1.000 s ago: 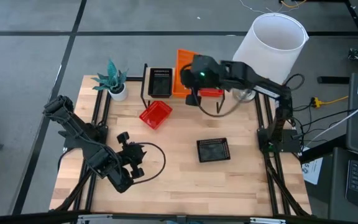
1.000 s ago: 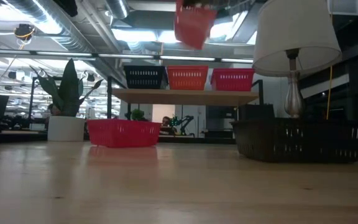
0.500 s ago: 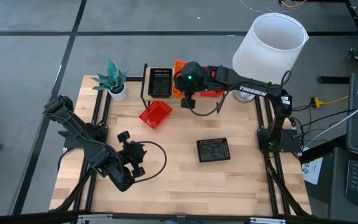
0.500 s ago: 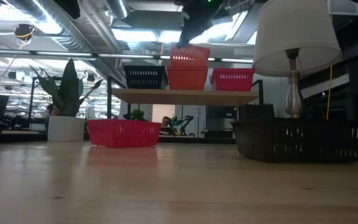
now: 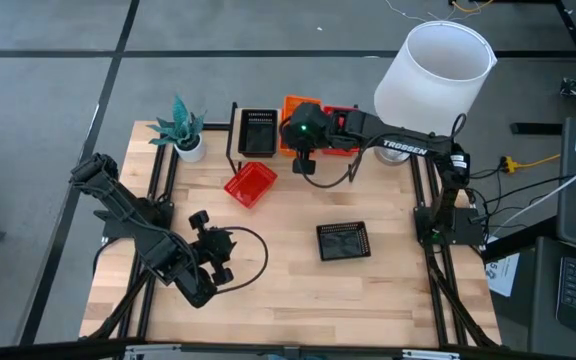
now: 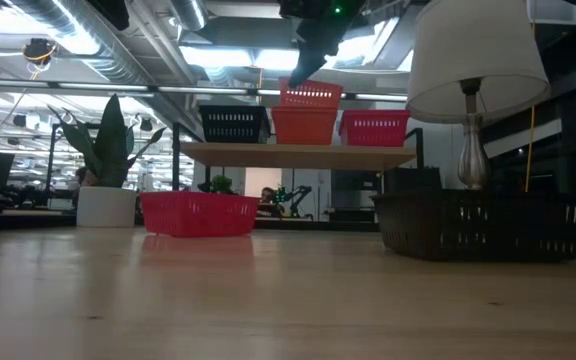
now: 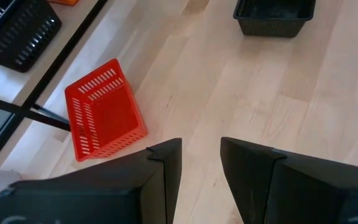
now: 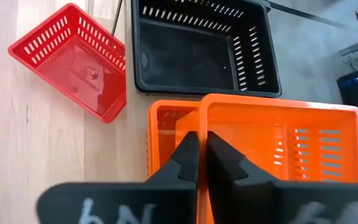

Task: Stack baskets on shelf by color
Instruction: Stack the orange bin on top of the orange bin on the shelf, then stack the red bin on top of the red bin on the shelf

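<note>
Overhead, the right gripper [image 5: 301, 140] reaches over the shelf [image 5: 236, 150] at the table's [image 5: 288, 290] far edge, its arm hiding most of the orange baskets [image 5: 293, 104] and the red one beside them. A black basket [image 5: 258, 131] sits on the shelf's left end. A red basket [image 5: 250, 184] lies tilted on the table just in front of the shelf, and another black basket [image 5: 344, 240] stands well apart, nearer the right. The left gripper [image 5: 213, 262] waits raised on the left.

From table height, an orange basket [image 6: 311, 96] sits tilted in a second orange basket [image 6: 304, 126] at mid-shelf, between a black one and a red one; the gripper above is cut off by the frame.

Through the left wrist, the jaws stand spread over bare wood, holding nothing, with the red basket ahead.

Through the right wrist, the jaws are pressed together on the upper orange basket's [image 8: 278, 149] rim, the lower basket peeking out beneath.
</note>
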Controlling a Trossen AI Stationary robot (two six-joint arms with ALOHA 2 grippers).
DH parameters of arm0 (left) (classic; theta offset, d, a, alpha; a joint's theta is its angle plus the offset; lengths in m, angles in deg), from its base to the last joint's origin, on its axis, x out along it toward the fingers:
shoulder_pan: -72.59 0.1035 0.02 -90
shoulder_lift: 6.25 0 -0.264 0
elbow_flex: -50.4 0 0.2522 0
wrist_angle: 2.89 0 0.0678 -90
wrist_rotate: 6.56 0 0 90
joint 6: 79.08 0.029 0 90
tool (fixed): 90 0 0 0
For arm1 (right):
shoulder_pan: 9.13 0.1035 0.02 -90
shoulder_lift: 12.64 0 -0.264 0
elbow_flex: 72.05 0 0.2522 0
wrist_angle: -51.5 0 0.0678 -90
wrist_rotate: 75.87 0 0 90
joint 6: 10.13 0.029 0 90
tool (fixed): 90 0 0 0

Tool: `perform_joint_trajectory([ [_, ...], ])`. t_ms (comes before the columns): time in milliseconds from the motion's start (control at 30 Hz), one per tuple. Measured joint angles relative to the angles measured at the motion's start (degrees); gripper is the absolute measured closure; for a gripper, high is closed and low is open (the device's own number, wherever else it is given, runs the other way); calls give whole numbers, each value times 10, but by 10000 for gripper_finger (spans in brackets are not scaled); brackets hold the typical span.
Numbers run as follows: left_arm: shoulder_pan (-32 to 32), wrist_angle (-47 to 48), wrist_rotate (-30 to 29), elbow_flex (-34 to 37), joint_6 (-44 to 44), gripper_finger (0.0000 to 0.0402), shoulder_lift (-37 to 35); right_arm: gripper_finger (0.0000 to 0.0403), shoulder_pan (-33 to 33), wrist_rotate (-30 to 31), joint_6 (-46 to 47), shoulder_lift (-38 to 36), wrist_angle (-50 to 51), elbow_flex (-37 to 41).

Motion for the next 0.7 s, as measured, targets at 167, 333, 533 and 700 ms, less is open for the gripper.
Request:
perform_joint_trajectory([
  [167, 0, 0, 0, 0, 0, 298, 0, 357, 0, 0, -1, 0, 2, 0],
  [333, 0, 0, 0, 0, 0, 298, 0, 313, 0, 0, -4, 0, 4, 0],
  [533, 0, 0, 0, 0, 0, 298, 0, 275, 0, 0, -10, 0, 18, 0],
  [700, 0, 0, 0, 0, 0, 298, 0, 258, 13, 1, 9, 0, 59, -39],
])
